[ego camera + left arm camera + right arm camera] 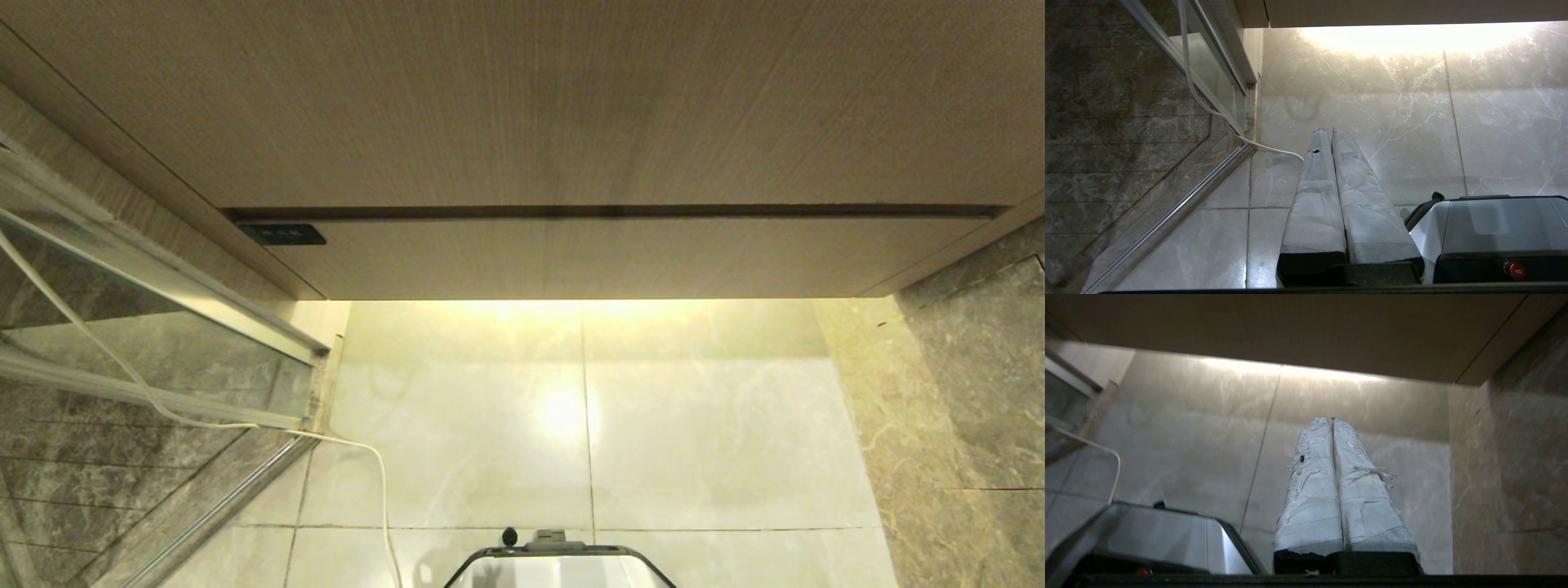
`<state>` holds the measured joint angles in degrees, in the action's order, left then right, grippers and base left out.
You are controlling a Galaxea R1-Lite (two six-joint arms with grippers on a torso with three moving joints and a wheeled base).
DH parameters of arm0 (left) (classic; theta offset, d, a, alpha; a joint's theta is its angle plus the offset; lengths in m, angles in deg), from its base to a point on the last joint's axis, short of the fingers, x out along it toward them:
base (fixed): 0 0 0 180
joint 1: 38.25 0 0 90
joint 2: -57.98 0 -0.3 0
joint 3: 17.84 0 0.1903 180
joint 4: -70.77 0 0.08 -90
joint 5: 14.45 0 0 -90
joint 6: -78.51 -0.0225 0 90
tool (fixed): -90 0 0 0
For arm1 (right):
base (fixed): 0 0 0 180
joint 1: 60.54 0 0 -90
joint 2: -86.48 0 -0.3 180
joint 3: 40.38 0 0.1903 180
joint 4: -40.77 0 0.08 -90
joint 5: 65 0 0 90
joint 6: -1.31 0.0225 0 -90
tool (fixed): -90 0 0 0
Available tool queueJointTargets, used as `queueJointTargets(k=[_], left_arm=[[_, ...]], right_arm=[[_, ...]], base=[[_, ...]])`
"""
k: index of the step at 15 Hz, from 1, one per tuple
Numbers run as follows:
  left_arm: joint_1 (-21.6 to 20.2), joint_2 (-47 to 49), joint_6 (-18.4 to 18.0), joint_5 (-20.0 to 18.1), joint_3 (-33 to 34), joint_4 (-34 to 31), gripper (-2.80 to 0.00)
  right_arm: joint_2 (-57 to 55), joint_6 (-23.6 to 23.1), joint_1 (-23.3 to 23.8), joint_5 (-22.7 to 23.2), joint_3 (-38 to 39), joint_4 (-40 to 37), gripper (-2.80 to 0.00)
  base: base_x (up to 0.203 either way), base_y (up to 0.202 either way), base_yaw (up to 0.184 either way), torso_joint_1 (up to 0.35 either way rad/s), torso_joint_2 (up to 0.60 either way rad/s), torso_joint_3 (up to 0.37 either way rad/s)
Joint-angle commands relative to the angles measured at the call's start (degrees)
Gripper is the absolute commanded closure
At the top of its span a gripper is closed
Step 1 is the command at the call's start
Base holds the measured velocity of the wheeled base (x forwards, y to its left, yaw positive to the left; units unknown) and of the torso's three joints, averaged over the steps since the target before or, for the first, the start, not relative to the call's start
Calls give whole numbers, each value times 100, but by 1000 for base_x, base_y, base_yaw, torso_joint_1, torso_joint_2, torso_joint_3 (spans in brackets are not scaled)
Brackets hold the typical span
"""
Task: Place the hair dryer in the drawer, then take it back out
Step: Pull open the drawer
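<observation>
Dryer is nowhere in view, and the drawer point(604, 257) sits closed under the taller panel point(522, 98), so reaching blind for its handleless front risks slipping or bumping it. Both the left gripper point(1327, 131) and right gripper point(1331, 420) hang well above the floor point(571, 425) in front of the cabinet, jaws pressed together, empty.

Pale tape-wrapped tapered fingers point(1310, 498) on black mounts; glossy silver, black-edged base point(1494, 228) with red button.

The drawer point(604, 257) — light-brown wood grain, flat handleless front — sits shut, flush under the taller panel above it.
</observation>
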<state>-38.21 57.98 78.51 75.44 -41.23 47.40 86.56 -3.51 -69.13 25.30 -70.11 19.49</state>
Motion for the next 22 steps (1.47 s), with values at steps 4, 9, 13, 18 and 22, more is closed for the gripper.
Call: queueJointTargets(k=[4, 9, 13, 18, 22], left_arm=[[4, 0, 0, 2, 11, 0, 0], [4, 0, 0, 2, 11, 0, 0], [4, 0, 0, 2, 11, 0, 0], [4, 0, 0, 2, 11, 0, 0], [4, 0, 0, 2, 11, 0, 0]], right_arm=[[-1470, 488, 5, 31, -5683, -2359, 0], [-4952, 608, -241, 417, -9513, -5810, 0], [-6052, 605, -790, 451, -9894, -6900, 0], [-7033, 99, -1054, 915, -7937, -6849, 0], [-7682, -2096, -1436, 126, -6873, -5289, 0]], base=[[0, 0, 0, 0, 0, 0], [0, 0, 0, 0, 0, 0], [0, 0, 0, 0, 0, 0], [0, 0, 0, 0, 0, 0], [0, 0, 0, 0, 0, 0]])
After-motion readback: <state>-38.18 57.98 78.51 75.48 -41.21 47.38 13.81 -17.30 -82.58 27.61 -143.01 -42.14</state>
